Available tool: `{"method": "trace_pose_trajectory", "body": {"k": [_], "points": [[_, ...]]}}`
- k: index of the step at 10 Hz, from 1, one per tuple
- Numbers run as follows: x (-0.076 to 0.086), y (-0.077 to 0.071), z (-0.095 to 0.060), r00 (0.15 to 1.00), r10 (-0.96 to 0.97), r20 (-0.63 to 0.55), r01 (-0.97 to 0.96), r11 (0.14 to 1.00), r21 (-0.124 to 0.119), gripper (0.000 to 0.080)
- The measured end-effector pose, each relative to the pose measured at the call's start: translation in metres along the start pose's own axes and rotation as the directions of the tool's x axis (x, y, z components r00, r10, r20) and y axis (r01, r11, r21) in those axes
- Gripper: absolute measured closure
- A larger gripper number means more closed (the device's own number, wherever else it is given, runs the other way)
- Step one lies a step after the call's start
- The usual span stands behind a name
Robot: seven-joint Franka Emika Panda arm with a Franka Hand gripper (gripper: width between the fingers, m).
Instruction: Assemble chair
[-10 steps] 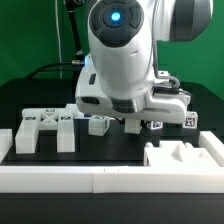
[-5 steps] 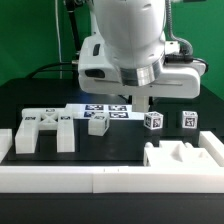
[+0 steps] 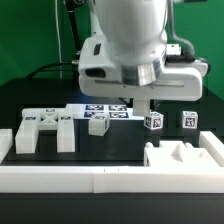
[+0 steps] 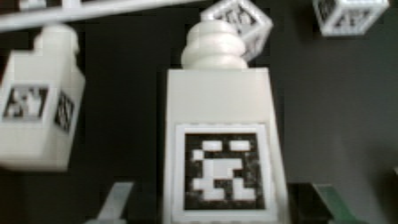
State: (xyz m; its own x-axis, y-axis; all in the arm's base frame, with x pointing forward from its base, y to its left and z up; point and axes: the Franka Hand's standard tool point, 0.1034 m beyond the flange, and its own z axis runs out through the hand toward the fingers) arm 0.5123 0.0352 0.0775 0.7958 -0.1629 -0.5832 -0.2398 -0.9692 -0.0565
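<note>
The gripper [image 3: 148,108] hangs just above the black table [image 3: 40,100], near the middle of the scene under the bulky white arm. In the wrist view its fingers [image 4: 118,203] stand on either side of a long white leg [image 4: 222,120] and pinch it at the tagged end. The jaws are partly closed, about as wide as the leg. The leg runs straight away from the gripper with its tag face toward the wrist camera and ends in a rounded peg [image 4: 217,45]. It looks larger than the parts around it, so it sits nearer that camera than they do. In the exterior view it shows just under the gripper.

A second leg [image 4: 39,95] lies beside the first one but apart from it, slightly tilted, with its own peg pointing much the same way. Beyond the pegs stand two tagged cubes [image 4: 240,20] [image 4: 347,15].

In the exterior view one cube [image 3: 152,121] stands just below the gripper and the other [image 3: 188,118] is further to the exterior view's right. A small tagged block [image 3: 97,124] stands to the exterior view's left of the gripper, in front of the marker board [image 3: 105,109]. A notched frame [image 3: 40,130] lies further left. At the front right a notched part [image 3: 185,155] rests against the long rail [image 3: 100,182] along the table's near edge.
</note>
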Motion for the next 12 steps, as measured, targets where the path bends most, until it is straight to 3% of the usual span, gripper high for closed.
{"method": "trace_pose_trajectory", "body": {"k": [2, 5, 7, 11, 12], "points": [[0.013, -0.011, -0.025, 0.989, -0.027, -0.144, 0.028, 1.0, 0.002, 0.0511], [0.021, -0.015, -0.031, 0.939, -0.027, -0.343, 0.032, 0.999, 0.009, 0.0511], [0.025, -0.017, -0.033, 0.873, -0.032, -0.487, 0.041, 0.999, 0.008, 0.0511], [0.038, -0.041, -0.077, 0.69, -0.043, -0.722, 0.077, 0.997, 0.014, 0.0511], [0.039, -0.04, -0.074, 0.633, -0.044, -0.773, 0.08, 0.997, 0.009, 0.0511]]}}
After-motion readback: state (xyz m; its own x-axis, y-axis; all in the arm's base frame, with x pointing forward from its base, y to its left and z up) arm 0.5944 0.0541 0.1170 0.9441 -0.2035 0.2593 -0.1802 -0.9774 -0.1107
